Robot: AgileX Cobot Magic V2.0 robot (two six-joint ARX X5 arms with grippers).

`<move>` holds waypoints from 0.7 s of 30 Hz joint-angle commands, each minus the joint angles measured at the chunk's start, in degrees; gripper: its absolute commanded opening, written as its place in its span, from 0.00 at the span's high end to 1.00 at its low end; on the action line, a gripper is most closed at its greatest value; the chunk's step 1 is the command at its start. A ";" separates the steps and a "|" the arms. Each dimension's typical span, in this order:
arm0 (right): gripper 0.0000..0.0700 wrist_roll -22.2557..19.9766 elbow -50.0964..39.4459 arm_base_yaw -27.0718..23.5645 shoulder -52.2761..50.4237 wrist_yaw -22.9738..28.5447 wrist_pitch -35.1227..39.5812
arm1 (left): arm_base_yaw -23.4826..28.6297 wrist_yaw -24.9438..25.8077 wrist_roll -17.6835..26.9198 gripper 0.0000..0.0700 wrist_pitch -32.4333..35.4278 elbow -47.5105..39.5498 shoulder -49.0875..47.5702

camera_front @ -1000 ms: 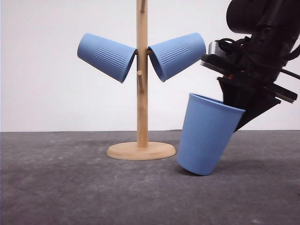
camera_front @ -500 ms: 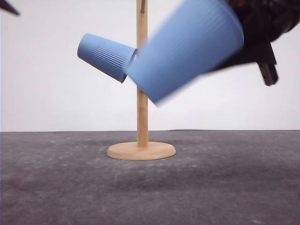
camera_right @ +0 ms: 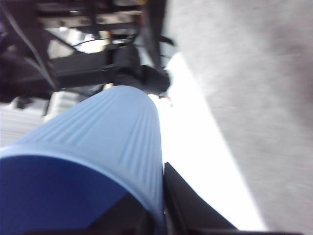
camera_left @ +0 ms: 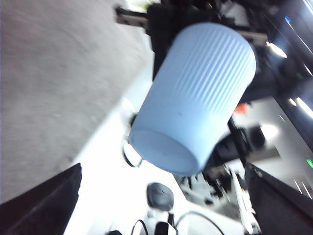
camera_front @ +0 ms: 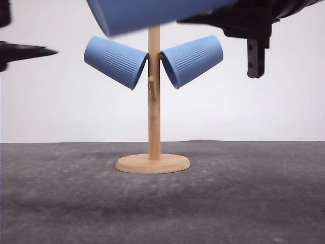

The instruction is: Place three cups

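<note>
Two cups already hang mouth-inward and tilted on pegs of the wooden cup tree, the left-hand cup and the right-hand cup on opposite sides of its post, so their bases point outward and they sit clear of each other. The right gripper grips the third cup by its rim, one finger inside the mouth, and holds it on its side high in front of the tree's upper post (probably to hand it over, base first, to the left gripper). The left gripper stands wide apart and empty, off to the left and well above the grey surface.
</note>
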 commanded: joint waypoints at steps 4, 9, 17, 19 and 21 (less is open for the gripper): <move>1.00 -0.31 0.85 1.68 0.74 -2.31 0.39 | -4.70 4.04 0.35 0.07 7.05 0.86 4.31; 1.00 -0.17 0.85 3.26 0.74 -2.34 0.03 | -9.18 4.49 0.19 0.07 10.89 0.96 7.56; 1.00 0.68 0.85 5.78 0.84 -2.15 0.01 | -14.69 4.51 0.17 0.07 14.16 1.23 10.35; 1.00 0.71 0.85 6.07 0.85 -2.08 0.01 | -15.82 4.59 0.17 0.07 15.11 1.25 10.55; 1.00 1.00 0.85 6.14 0.85 -2.06 -0.01 | -16.71 4.64 0.19 0.07 15.61 1.27 10.56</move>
